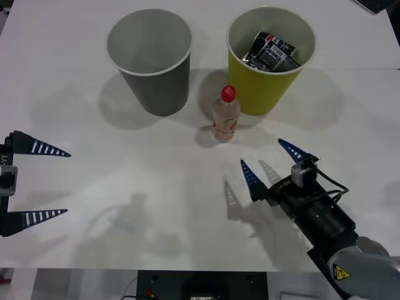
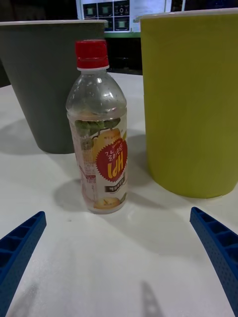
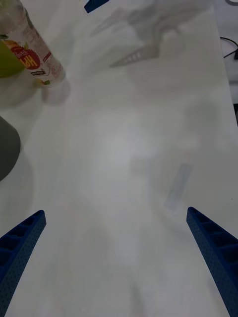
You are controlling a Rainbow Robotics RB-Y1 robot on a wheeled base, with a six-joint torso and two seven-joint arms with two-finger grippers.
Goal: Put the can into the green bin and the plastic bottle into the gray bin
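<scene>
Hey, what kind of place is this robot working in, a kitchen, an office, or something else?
Probably a lab or test room set up for a sorting trial. A plain white table holds just a gray bin, a green bin and a plastic bottle, and posters or screens show on the wall behind.

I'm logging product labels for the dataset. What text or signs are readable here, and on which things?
Bottle: red badge with large Korean lettering; I can't transcribe it reliably. Small print below is too small to read.
Can, lying in the green bin: black-and-white print, too small to read.
Right arm: yellow triangular warning sign, no words.
Gray bin: none.
</scene>
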